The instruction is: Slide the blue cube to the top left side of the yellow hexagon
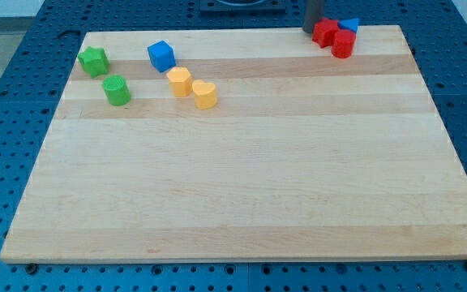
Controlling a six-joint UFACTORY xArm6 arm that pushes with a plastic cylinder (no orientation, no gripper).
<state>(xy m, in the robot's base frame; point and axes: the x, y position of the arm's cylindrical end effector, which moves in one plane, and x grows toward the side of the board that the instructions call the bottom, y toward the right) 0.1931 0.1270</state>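
The blue cube (161, 55) sits on the wooden board (242, 178) near the view's top left. The yellow hexagon (179, 82) lies just below and right of it, a small gap apart. A second yellow block (204, 94), heart-like in shape, touches the hexagon on its lower right. My tip (310, 30) is at the view's top, right of centre, touching the left side of a red block (325, 32). It is far to the right of the blue cube.
A second red block (343, 44) and a small blue block (349, 25) crowd beside my tip at the board's top edge. A green star-like block (93, 61) and a green cylinder-like block (117, 90) lie at the left.
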